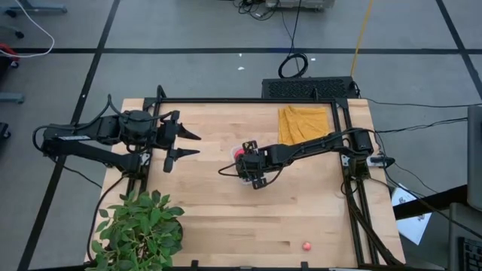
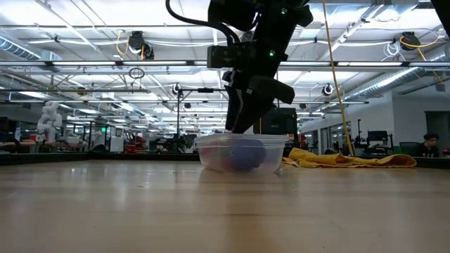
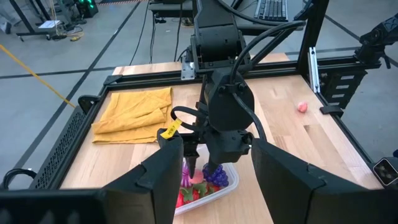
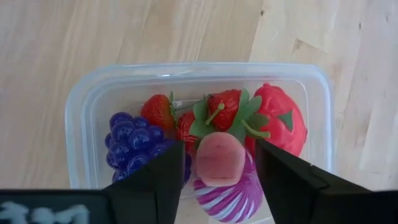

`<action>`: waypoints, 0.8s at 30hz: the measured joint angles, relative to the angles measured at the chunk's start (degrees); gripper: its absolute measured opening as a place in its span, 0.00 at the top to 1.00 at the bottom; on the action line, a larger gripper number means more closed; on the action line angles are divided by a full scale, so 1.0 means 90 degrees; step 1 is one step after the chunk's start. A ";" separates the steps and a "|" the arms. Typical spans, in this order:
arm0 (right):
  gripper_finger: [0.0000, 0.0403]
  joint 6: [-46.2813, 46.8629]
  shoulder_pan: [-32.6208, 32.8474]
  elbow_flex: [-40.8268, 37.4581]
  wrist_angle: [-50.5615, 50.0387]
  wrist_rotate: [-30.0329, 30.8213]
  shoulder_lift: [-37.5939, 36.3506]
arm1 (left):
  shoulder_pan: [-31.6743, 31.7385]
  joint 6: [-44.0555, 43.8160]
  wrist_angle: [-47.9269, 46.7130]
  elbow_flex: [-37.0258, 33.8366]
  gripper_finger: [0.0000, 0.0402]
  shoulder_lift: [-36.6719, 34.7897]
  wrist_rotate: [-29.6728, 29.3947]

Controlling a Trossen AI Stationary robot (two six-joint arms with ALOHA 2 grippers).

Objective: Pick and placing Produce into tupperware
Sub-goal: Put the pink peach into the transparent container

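Note:
The clear tupperware (image 4: 81,106) sits mid-table and holds a purple grape bunch (image 4: 134,143), three strawberries (image 4: 157,111), a red round fruit (image 4: 280,121) and a striped magenta fruit (image 4: 227,196). A small pink piece (image 4: 221,158) lies on top of that pile. My right gripper (image 4: 221,146) hangs open straight over the tupperware (image 2: 242,151), one finger on either side of the pink piece with a gap at each side. My left gripper (image 1: 188,143) waits open at the table's left, pointing toward the tupperware (image 3: 214,186).
A folded mustard-yellow cloth (image 1: 303,123) lies at the far right of the table. A green leafy plant (image 1: 139,229) stands at the near left corner. One small pink-red piece (image 1: 306,245) lies near the near edge, right of centre. Black frame rails (image 1: 354,188) border the table.

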 joint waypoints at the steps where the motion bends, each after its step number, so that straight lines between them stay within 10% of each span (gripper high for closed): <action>1: 0.54 -0.0003 0.0000 0.0000 0.0000 0.0000 0.0000 | 0.0001 0.0000 0.0000 0.0000 0.51 0.0000 0.0000; 13: 0.50 -0.0808 0.0151 0.0000 0.0280 0.0886 -0.1074 | 0.0000 0.0000 -0.0002 0.0000 0.51 0.0000 0.0000; 24: 0.50 0.2651 0.1518 -0.0477 -0.1076 -0.0343 -0.2881 | 0.0000 0.0000 -0.0007 0.0000 0.51 0.0000 0.0000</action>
